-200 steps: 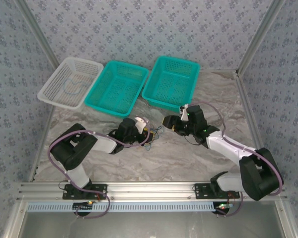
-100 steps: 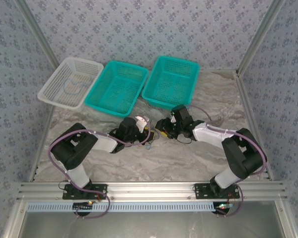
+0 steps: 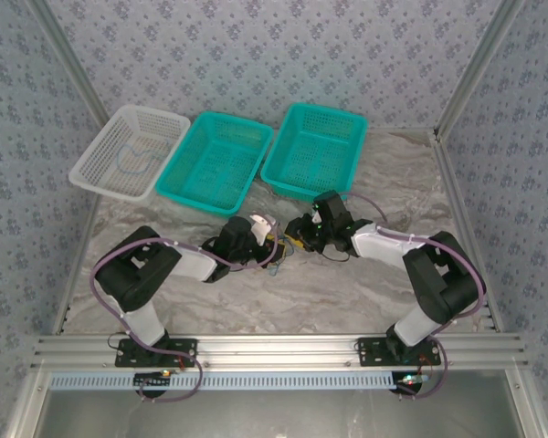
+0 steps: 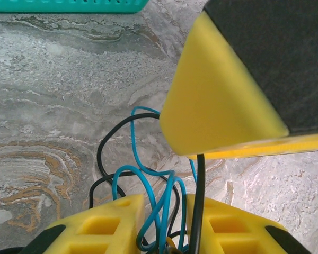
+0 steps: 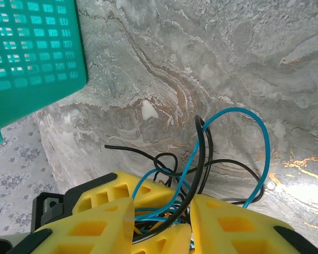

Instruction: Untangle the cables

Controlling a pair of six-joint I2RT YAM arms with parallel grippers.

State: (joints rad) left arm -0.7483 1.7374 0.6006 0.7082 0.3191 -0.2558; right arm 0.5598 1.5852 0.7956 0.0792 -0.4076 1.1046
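The cables (image 3: 279, 255) are a small tangle of thin blue and black wires on the marbled table between my two grippers. My left gripper (image 3: 266, 239) is shut on the bundle; in the left wrist view blue and black cables (image 4: 199, 185) run up between the yellow fingers of the left gripper (image 4: 164, 203). My right gripper (image 3: 298, 234) faces it tip to tip. In the right wrist view the right gripper (image 5: 161, 211) is open, and loops of the cables (image 5: 203, 148) pass through the gap between its fingers. One of the right gripper's yellow fingers (image 4: 217, 95) looms close in the left wrist view.
A white basket (image 3: 91, 169) at the back left holds a blue wire (image 3: 132, 157). Two teal baskets (image 3: 194, 196) (image 3: 297, 190) stand beside it at the back. A corner of a teal basket (image 5: 32, 53) lies close to the right gripper. Metal frame rails border the table.
The right arm has swung left until its gripper meets the left one at the tangle, and its jaws have narrowed around the cables. The left gripper has held still.
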